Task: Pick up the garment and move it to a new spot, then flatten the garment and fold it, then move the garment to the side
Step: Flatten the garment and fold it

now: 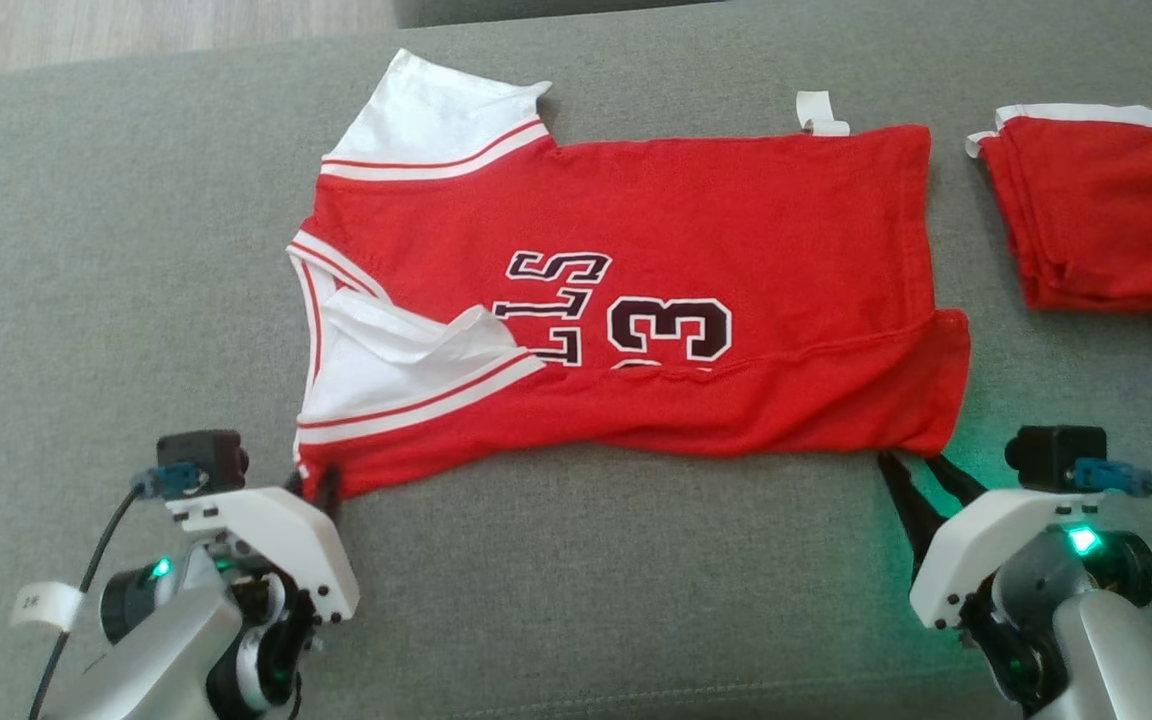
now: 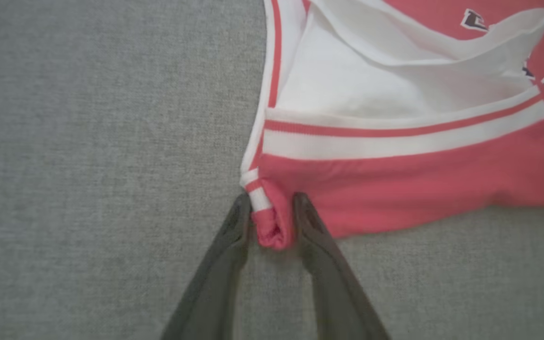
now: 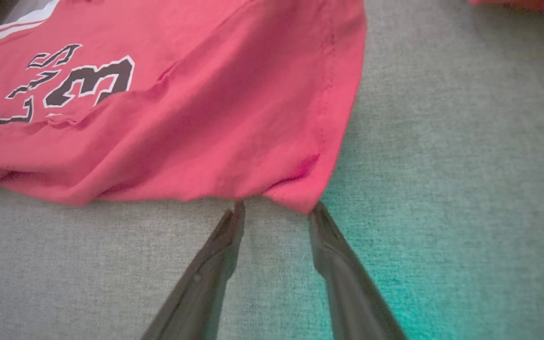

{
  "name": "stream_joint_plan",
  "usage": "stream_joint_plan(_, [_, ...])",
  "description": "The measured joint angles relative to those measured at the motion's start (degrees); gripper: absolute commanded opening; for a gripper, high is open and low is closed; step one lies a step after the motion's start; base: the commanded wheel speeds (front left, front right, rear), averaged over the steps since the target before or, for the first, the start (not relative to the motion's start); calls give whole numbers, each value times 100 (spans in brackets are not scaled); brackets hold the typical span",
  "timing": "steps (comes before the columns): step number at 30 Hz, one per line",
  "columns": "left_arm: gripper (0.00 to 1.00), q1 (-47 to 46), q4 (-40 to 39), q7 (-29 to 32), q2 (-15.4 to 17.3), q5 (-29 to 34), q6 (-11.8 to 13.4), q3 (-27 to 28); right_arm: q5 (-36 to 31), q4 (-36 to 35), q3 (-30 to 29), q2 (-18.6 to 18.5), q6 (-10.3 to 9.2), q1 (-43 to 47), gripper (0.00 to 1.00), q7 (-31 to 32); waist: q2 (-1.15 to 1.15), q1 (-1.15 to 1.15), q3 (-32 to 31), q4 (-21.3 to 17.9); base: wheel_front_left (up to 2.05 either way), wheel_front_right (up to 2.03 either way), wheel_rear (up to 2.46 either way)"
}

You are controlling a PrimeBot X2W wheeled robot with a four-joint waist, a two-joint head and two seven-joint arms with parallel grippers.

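Observation:
The garment point(image 1: 686, 230) is a red jersey with white striped trim and dark lettering, spread flat across a grey cushion point(image 1: 586, 600). My left gripper point(image 1: 321, 482) is at its near left corner. In the left wrist view the left gripper point(image 2: 272, 212) has both fingers pressed against a rolled bit of the garment point(image 2: 395, 179) bunched between them. My right gripper point(image 1: 911, 462) sits at the near right corner. In the right wrist view the right gripper point(image 3: 276, 208) is open, and the hem corner of the garment point(image 3: 182, 132) just touches one fingertip point(image 3: 321, 219).
A second red cloth point(image 1: 1106, 210), folded, lies on the cushion at the far right, a short gap from the jersey. Wooden floor point(image 1: 86, 30) shows beyond the cushion's far left edge. Bare grey cushion runs along the near side between both arms.

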Motion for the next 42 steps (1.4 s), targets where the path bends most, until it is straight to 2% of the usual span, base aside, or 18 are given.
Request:
stream_joint_plan(1, [11, -1, 30, -1, -2, 0, -40, 3, 25, 13, 2, -1, 0, -3, 52, -48, 0, 0, -6, -6, 0, 0, 0])
stream_joint_plan(2, [0, -1, 44, -1, -10, -1, -67, 1, 60, 40, 8, -3, 0, -9, 38, -63, 0, 0, -15, -13, 0, 0, 0])
stream_joint_plan(4, [0, -2, 86, -1, -19, -15, -96, -2, 91, 130, 26, -19, 0, -28, 0, -154, 0, 0, -45, -20, 0, 0, 0])
stream_joint_plan(9, [0, 11, 112, -1, 15, -56, -131, -12, 97, 219, 46, -102, 0, -51, 0, -324, 0, 0, -181, -10, 0, 0, 0])
stream_joint_plan(15, [0, 103, -253, 101, 342, -51, -54, -37, 97, 83, 29, -426, 0, -46, 0, -232, 0, 0, -372, 36, 0, 0, 0])
stream_joint_plan(20, [0, 399, -772, 364, 619, -30, 42, -214, 232, -376, 131, -725, 0, 152, 0, 302, 0, 0, -526, 66, 0, 0, 0])
stream_joint_plan(30, [0, 1020, -2029, 831, 1267, -42, 391, -396, 527, -1614, 23, -1201, 0, 1474, 0, 1780, 0, 0, -743, 55, 0, 0, 0])
stream_joint_plan(36, [0, 1323, -2529, 1032, 1456, -191, 581, -422, 527, -2011, -333, -1237, 0, 1685, 0, 1992, 0, 0, -694, 42, 0, 0, 0])
stream_joint_plan(37, [0, 1323, -2549, 1066, 1460, -193, 591, -431, 487, -2015, -388, -1211, 0, 1686, 22, 1968, 0, 0, -682, 49, 0, 0, 0])
stream_joint_plan(38, [0, 1323, -2549, 1066, 1460, -193, 591, -431, 487, -2015, -388, -1211, 0, 1686, 100, 1968, 0, 0, -682, 49, 0, 0, 0])
stream_joint_plan(39, [45, 1321, -2559, 1095, 1462, -207, 592, -432, 442, -2019, -426, -1172, 0, 1685, 100, 1968, 0, 0, -669, 55, 0, 0, 0])
stream_joint_plan(40, [99, 1320, -2558, 1146, 1464, -247, 591, -437, 398, -2014, -448, -1126, 0, 1685, 100, 1971, 0, 0, -658, 60, 0, 0, 0])
stream_joint_plan(42, [100, 1320, -2535, 1178, 1469, -282, 589, -456, 314, -2011, -460, -1057, 0, 1686, 100, 1979, 0, 0, -637, 68, 0, 0, 0])
